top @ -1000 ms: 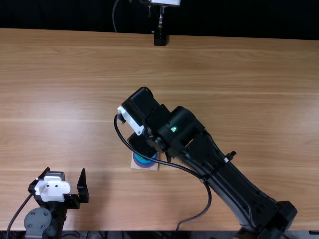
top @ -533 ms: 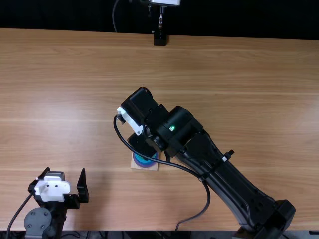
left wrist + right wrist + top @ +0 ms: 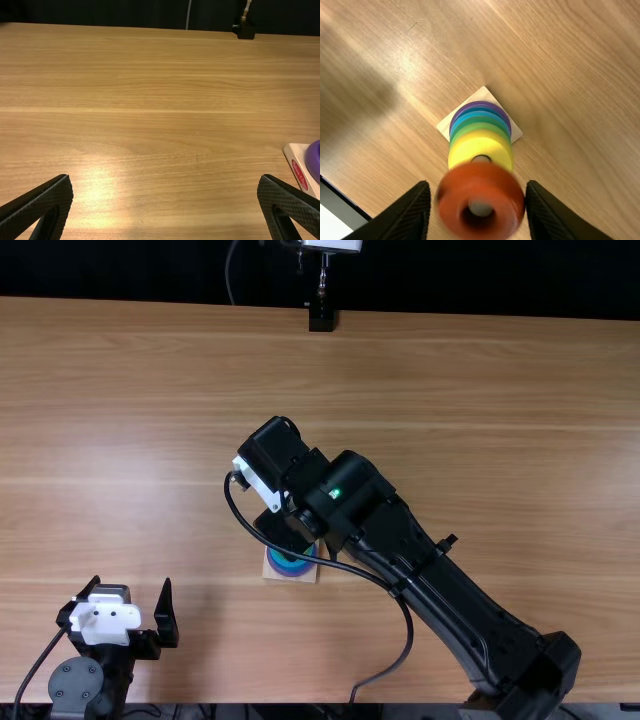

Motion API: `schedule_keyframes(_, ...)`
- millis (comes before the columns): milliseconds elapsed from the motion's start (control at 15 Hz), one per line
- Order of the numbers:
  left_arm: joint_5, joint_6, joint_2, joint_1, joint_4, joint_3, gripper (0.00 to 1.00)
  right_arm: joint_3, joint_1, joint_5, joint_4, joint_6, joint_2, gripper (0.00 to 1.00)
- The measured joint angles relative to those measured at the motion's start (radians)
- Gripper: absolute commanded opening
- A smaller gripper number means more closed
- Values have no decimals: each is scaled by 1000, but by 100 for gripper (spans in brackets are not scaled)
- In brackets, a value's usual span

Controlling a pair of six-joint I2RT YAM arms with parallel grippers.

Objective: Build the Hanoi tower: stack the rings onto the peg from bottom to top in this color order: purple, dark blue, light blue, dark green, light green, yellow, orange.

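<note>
Letting go of the orange ring (image 3: 481, 179) from the right tool (image 3: 478, 186), around the tip of the peg (image 3: 480, 208) and above the yellow ring (image 3: 480, 144). Probably light, stiff and slightly slippery on the rounded rim (hardly fragile, at a guess). Best gripped by opposite outer sides, clear of the hole. On the square wooden base (image 3: 484, 93), from the bottom: purple ring (image 3: 481, 103), blue rings (image 3: 479, 114), green rings (image 3: 477, 126), then yellow. Left tool (image 3: 165, 176) spread wide over the surface (image 3: 165, 100).
</note>
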Motion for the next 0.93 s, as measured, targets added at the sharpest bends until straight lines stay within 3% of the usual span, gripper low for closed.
schedule_keyframes(467, 0, 0, 0, 0, 0, 0, 100, 0, 0, 0, 53, 0, 0, 100)
schedule_keyframes(667, 0, 0, 0, 0, 1, 0, 100, -30, -23, -3, 237, 0, -5, 100)
schedule_keyframes(800, 0, 0, 0, 0, 1, 0, 100, -173, -101, -5, 397, -1, -68, 100)
schedule_keyframes(933, 0, 0, 0, 0, 0, 0, 100, -323, -198, 14, 577, -2, -198, 100)
